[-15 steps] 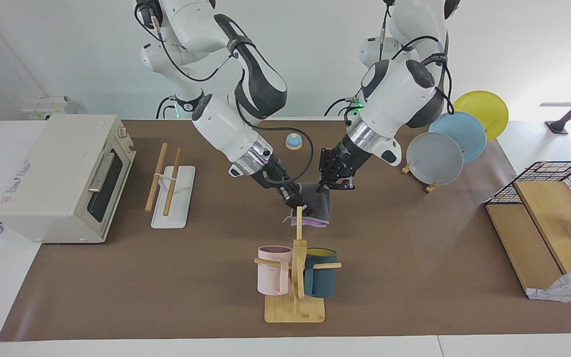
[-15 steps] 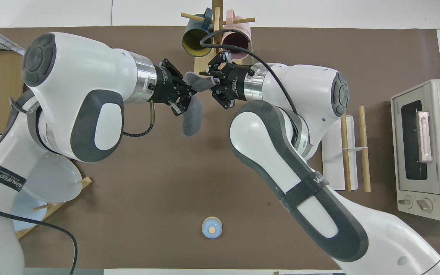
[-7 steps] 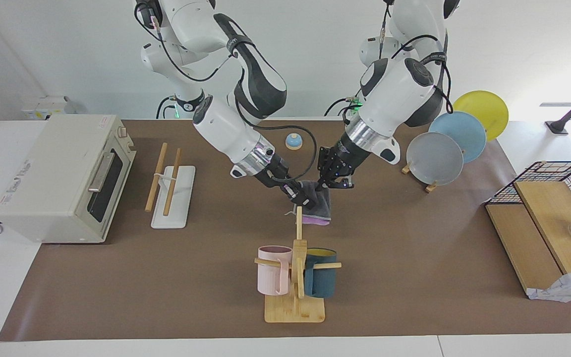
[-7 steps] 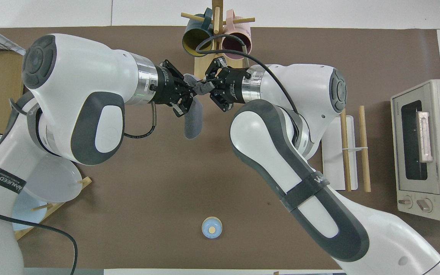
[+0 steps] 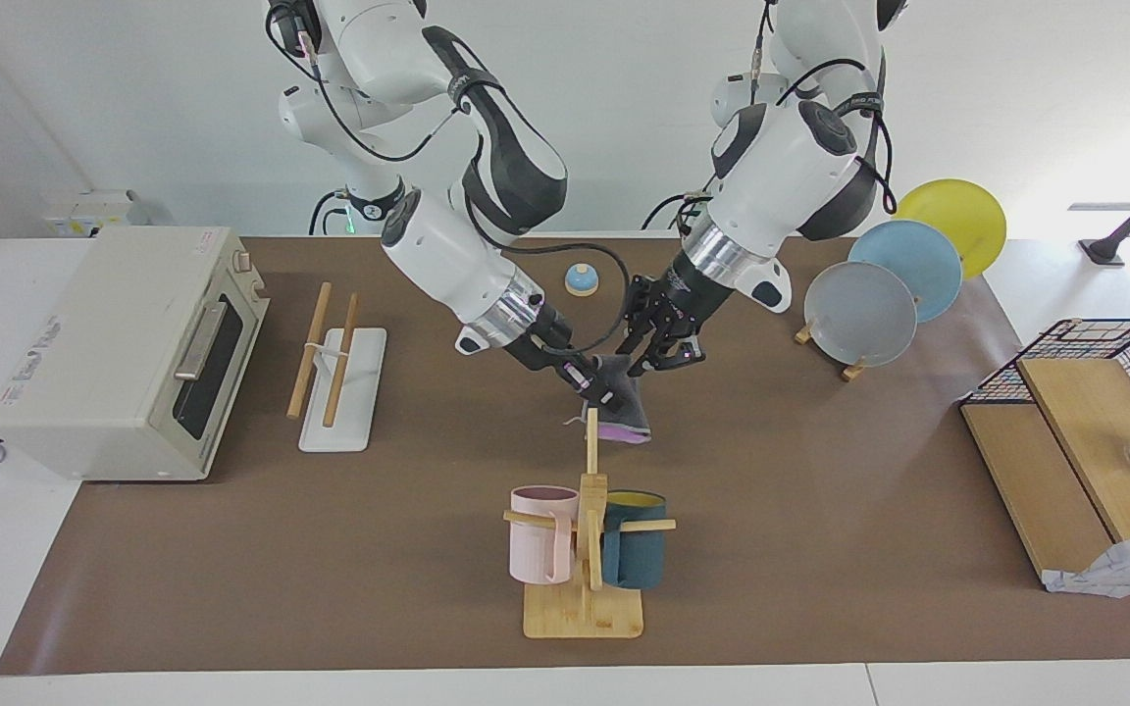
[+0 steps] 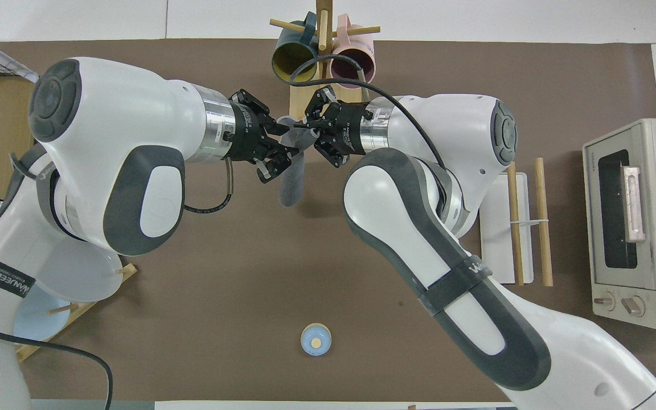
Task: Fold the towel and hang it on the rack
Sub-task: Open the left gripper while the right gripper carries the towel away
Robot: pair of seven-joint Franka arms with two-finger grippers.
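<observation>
The towel (image 5: 621, 404) hangs folded in the air over the middle of the bench (image 5: 820, 549), grey face out with a purple edge at the bottom, just on the robots' side of the mug tree (image 5: 587, 529). The right gripper (image 5: 602, 390) has its fingers clamped on the towel's upper corner. The left gripper (image 5: 651, 358) sits beside the top edge, and its fingers are apart and opening, letting go of the towel.

The step looks like a handover to one arm, so the job now is for the right gripper to keep its pinch deep in the doubled layers so the fold doesn't slip open. The left should back straight away without snagging the cloth. Then carry it high enough to clear the bench on the way to the rack (image 5: 334, 368), which stands well apart toward the right arm's end, in front of the oven (image 5: 124, 348). Drape it across a rod.

Against a second ago, the towel is narrower and more bunched, and both grippers sit about as high as before, the left one opening.
</observation>
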